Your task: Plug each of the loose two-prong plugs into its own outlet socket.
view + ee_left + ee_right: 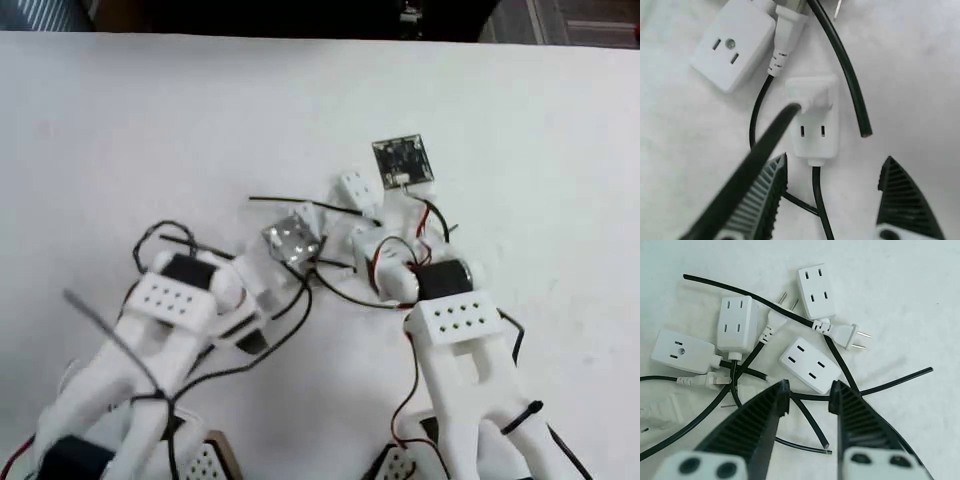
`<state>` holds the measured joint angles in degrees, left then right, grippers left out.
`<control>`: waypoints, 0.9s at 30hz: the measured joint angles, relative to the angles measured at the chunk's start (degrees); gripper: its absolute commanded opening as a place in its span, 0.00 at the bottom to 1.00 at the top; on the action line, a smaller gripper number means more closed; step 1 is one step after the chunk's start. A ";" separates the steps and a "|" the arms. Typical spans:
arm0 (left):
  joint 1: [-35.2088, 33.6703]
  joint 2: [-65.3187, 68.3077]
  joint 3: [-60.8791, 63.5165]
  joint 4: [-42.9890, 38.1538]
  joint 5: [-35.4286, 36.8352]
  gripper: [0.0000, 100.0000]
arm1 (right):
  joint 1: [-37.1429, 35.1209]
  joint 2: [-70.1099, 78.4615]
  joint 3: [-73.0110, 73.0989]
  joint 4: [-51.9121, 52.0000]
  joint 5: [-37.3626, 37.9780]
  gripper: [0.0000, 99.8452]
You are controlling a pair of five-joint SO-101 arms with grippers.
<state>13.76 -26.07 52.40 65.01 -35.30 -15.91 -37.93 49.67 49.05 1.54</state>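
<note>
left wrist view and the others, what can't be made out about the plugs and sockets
Left wrist view: white plug, prongs cut off by the top edge.
Left wrist view: blurred black cable covers part of the two-slot socket's top.
High view: sockets too small for slots, some under an arm.

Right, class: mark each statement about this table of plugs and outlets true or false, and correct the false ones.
1. The right gripper is open. True.
2. The left gripper is shut on a plug. False: its jaws stand open.
3. A white plug lies loose with both prongs bare. True.
4. The plugs' cables are white. False: they are black.
5. The outlet block nearest the right gripper has a plug in it. False: all its slots are free.
</note>
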 measured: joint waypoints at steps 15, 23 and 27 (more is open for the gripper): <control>0.09 16.97 -4.92 -8.44 0.00 0.11 | 0.00 0.00 0.09 -1.23 0.00 0.13; 0.09 16.97 -4.92 -8.44 0.00 0.02 | 0.00 0.00 0.09 -1.23 0.00 0.13; 0.09 16.62 -6.68 -5.45 0.00 0.02 | 0.00 0.00 0.09 -1.23 0.00 0.13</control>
<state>13.85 -9.45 45.71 59.56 -35.30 -15.91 -37.93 49.76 47.82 1.54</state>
